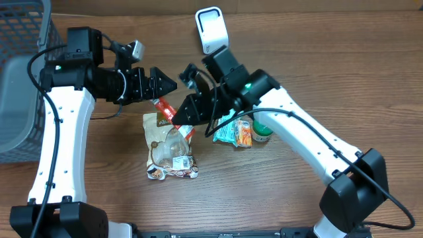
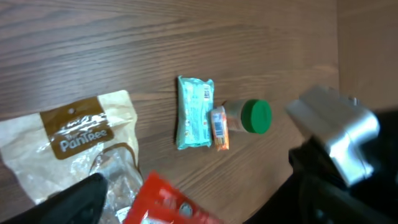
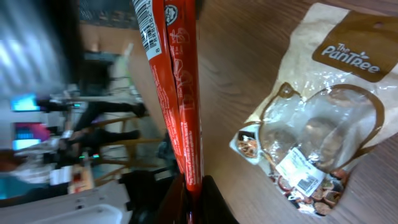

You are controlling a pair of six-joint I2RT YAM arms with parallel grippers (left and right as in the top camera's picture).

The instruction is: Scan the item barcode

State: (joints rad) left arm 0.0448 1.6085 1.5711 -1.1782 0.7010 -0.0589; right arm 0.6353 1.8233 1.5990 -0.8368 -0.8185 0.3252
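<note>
Task item: red snack packet (image 3: 180,93), long and thin, held up off table (image 1: 330,66), betw. the two grippers, above PanTree bag (image 1: 168,152).
R gripper (image 3: 194,199): clenched on packet's lower end. Fingertips mostly cut off by frame bottom.
L gripper (image 1: 165,82): jaws spread wide, packet's other end sits betw. them in L wrist view. Contact w/ either finger can't be made out.
L fingers (image 2: 81,196): dark, blurred, only the ends in frame.
Barcode (image 3: 145,22): on packet's upper end, partly cut by top edge. Bars visible, digits unreadable.
Scanner (image 1: 210,28): white, at far side of table, well apart from packet. R arm covers the area just below it.
Bag detail: flat on table, clear window, white label near its lower end. Top part hidden under grippers in overhead.
Teal packet (image 2: 194,112): flat, just beside small orange item (image 2: 219,127). Print too small to read.
Green-lid jar (image 2: 249,116): next to orange item, upright or on side unclear. Half hidden by R arm in overhead.
Grey-silver block (image 2: 336,140): close to lens, blurred, can't ID.
Wire basket (image 1: 20,86): grey, left edge, cut off by frame.
R wrist backgrnd: blurry room, nothing readable.
</note>
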